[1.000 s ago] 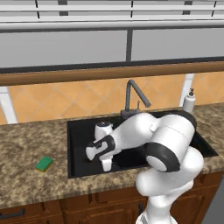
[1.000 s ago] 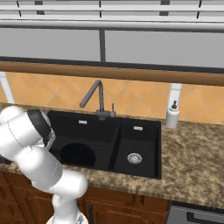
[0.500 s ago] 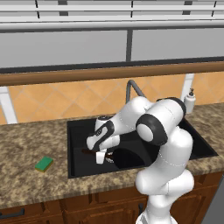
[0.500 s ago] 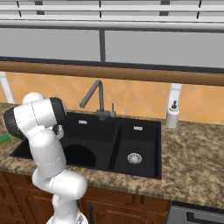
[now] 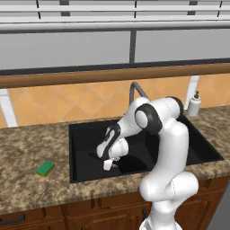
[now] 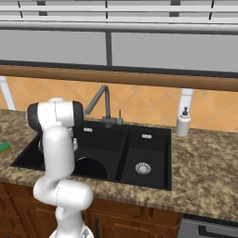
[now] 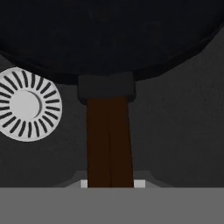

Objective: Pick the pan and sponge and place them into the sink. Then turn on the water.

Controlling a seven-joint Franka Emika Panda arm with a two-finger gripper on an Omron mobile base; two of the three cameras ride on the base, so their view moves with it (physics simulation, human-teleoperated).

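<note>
My gripper (image 5: 108, 164) hangs low in the left basin of the black sink (image 5: 79, 130), shut on the brown handle (image 7: 109, 144) of the black pan (image 7: 109, 39). The pan's round body sits just beyond the fingers, over the basin floor, beside the silver drain (image 7: 26, 104). From the right base view the pan's rim (image 6: 91, 166) curves behind my arm in the left basin of the sink (image 6: 148, 139). The green sponge (image 5: 45, 168) lies flat on the counter left of the sink, also at the left edge (image 6: 4, 147). No water runs from the faucet (image 5: 134, 90).
A white soap dispenser (image 5: 194, 104) stands on the counter behind the sink's right corner. The right basin has its own drain (image 6: 142, 168). The curved faucet (image 6: 99, 100) arches over the left basin. Granite counter (image 5: 27, 148) spreads to the left, with the wall tiles behind.
The hand has sunk lower into the left basin with the pan in its grip. The upper arm has swung back toward the faucet side.
</note>
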